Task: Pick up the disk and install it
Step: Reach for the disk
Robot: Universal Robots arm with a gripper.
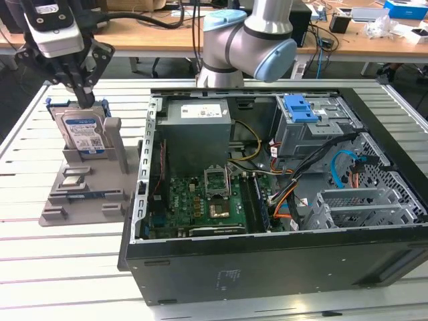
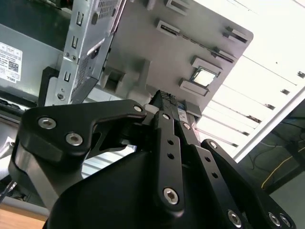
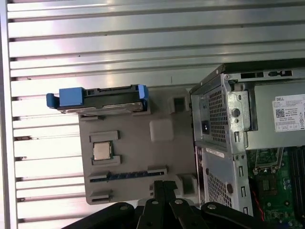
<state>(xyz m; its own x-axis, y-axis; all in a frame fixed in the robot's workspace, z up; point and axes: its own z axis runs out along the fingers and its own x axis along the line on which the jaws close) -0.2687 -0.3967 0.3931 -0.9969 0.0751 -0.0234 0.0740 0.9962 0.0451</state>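
Fingers (image 1: 85,99) pressed together | above disk, clear of it (image 1: 83,134) | disk upright in grey stand (image 1: 87,180)

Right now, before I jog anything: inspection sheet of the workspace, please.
Surface: slatted metal table.
Job's things: disk standing upright in the grey stand; open computer case beside it on the exterior view's right, drive cage with blue handle inside.
Clutter: processor chip lying on the stand.
Grippers: hand above the disk, clear of it; holding nothing.
Cables: wire bundle inside the case.
Surroundings: desks with equipment behind the table.
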